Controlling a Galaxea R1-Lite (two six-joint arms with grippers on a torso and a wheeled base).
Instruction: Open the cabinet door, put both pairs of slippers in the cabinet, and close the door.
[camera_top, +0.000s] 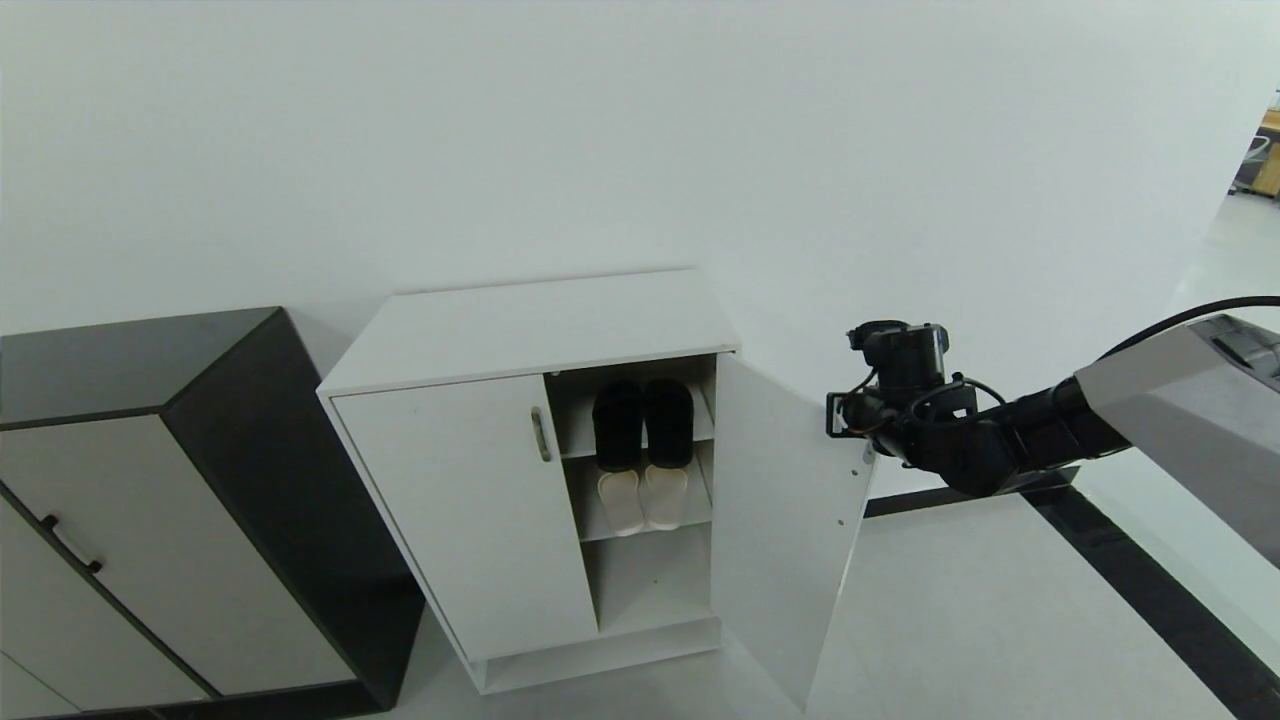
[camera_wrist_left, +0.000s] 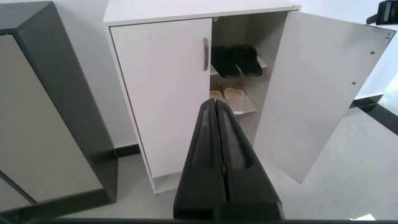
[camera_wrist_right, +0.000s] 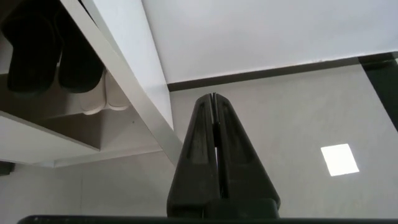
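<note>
Closest to you, the left hand (camera_wrist_left: 215, 104) has its 2 fingers (camera_wrist_left: 202, 146) pressed flat together with nothing between them. It hangs in front of the cabinet (camera_top: 530, 320), apart from it, facing the front where the 2 doors meet. Your right hand (camera_wrist_right: 214, 98) is likewise closed tight on nothing. In the head view it sits just beside the upper outer corner of the right door (camera_top: 790, 520); you cannot tell whether it touches the panel.

Both pairs are inside the cabinet. The black slippers (camera_top: 642, 420) lie side by side on the upper shelf (camera_top: 580, 440). The white slippers (camera_top: 642, 497) lie side by side on the middle shelf (camera_top: 592, 525), directly below them.

The right door stands swung wide open, with small holes near its free edge. The left door (camera_top: 460, 510) is shut, and its slim handle (camera_top: 540, 435) stands upright at the inner edge, just beside the slippers' compartment.

The cabinet stands on a pale floor (camera_top: 1000, 600) against a white wall (camera_top: 640, 130). Just beside it on your left stands a dark cabinet (camera_top: 250, 450) with pale doors. On your right, a dark stripe (camera_top: 1130, 570) runs across the floor.
</note>
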